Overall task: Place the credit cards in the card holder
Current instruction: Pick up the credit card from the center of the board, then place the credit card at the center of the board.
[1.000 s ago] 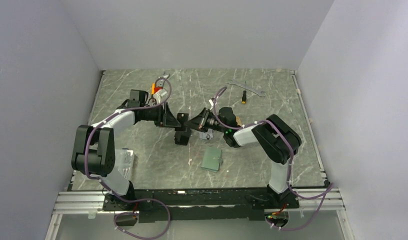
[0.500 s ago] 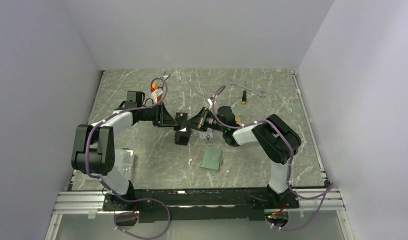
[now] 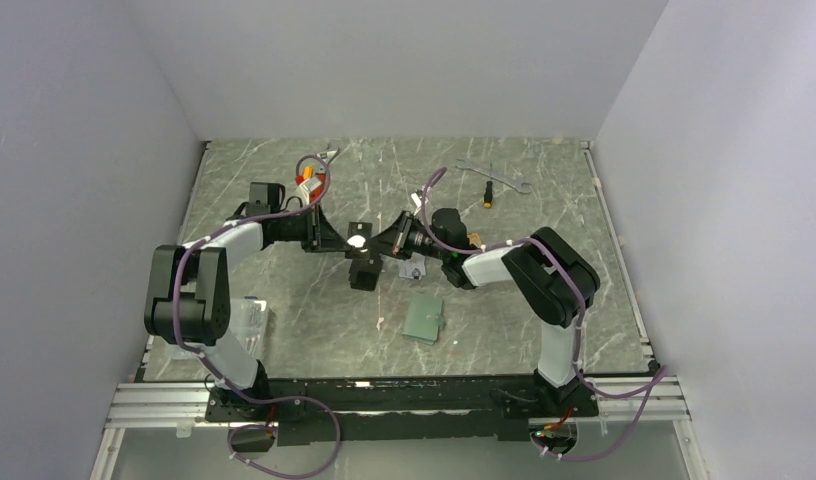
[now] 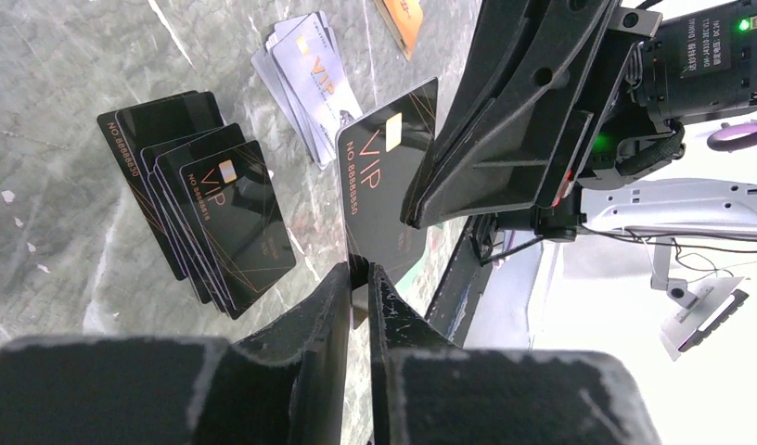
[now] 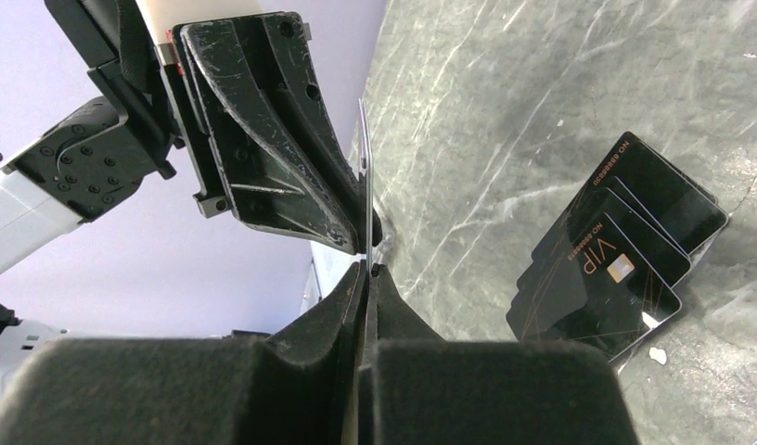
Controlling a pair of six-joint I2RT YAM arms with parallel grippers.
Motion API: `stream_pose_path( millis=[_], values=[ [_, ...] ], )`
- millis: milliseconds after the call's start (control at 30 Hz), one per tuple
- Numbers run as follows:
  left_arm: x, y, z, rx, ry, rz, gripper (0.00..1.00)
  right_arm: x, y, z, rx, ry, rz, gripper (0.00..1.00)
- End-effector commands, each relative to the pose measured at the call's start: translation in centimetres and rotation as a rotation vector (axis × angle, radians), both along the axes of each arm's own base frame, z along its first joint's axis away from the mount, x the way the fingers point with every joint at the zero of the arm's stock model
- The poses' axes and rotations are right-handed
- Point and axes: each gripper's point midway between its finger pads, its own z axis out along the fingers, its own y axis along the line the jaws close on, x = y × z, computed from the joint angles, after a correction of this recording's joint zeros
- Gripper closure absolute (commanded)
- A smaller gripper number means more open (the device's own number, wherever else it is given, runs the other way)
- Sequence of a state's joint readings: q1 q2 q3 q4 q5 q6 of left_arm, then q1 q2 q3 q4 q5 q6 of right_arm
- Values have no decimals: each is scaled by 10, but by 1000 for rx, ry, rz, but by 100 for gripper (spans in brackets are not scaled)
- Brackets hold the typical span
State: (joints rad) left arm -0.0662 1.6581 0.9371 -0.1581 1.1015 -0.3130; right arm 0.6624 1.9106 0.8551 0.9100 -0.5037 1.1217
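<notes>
A black credit card (image 4: 389, 185) is held roughly flat in mid-air over the middle of the table, pinched from both sides. My left gripper (image 4: 358, 274) is shut on its near edge. My right gripper (image 5: 365, 269) is shut on the opposite edge, where the card (image 5: 365, 176) shows as a thin line. In the top view the two grippers meet tip to tip at the card (image 3: 358, 240). Several black credit cards (image 4: 203, 199) lie fanned on the table below, with silver-grey ones (image 4: 305, 79) beside them. The green card holder (image 3: 424, 318) lies flat, nearer the arm bases.
A wrench (image 3: 496, 178) and a small screwdriver (image 3: 489, 195) lie at the back right. Another wrench (image 3: 327, 153) and an orange-red object (image 3: 308, 181) sit at the back left. A clear box (image 3: 247, 318) stands by the left arm's base.
My left gripper has closed from wide open onto the black card that my right gripper holds. Both grippers have drifted slightly left and toward the back.
</notes>
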Motion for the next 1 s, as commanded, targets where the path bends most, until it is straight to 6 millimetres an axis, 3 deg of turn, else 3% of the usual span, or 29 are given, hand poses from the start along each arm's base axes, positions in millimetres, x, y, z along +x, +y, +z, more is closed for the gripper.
stream_pose_path(
  millis=[0, 300, 667, 800, 967],
  values=[
    [-16, -19, 28, -130, -25, -129, 85, -13, 20, 1, 20, -24, 74, 96],
    [-27, -21, 41, -201, -26, -189, 74, -14, 23, 1, 60, -8, 89, 97],
    [-27, -23, 40, -201, -13, -196, 72, -17, 32, 2, 37, -32, 116, 96],
    [-26, -23, 39, -188, -16, -199, 80, -19, 28, 3, 48, -31, 119, 86],
    [-30, -22, 44, -209, -12, -227, 88, -6, 7, 11, 89, -20, 91, 66]
  ],
)
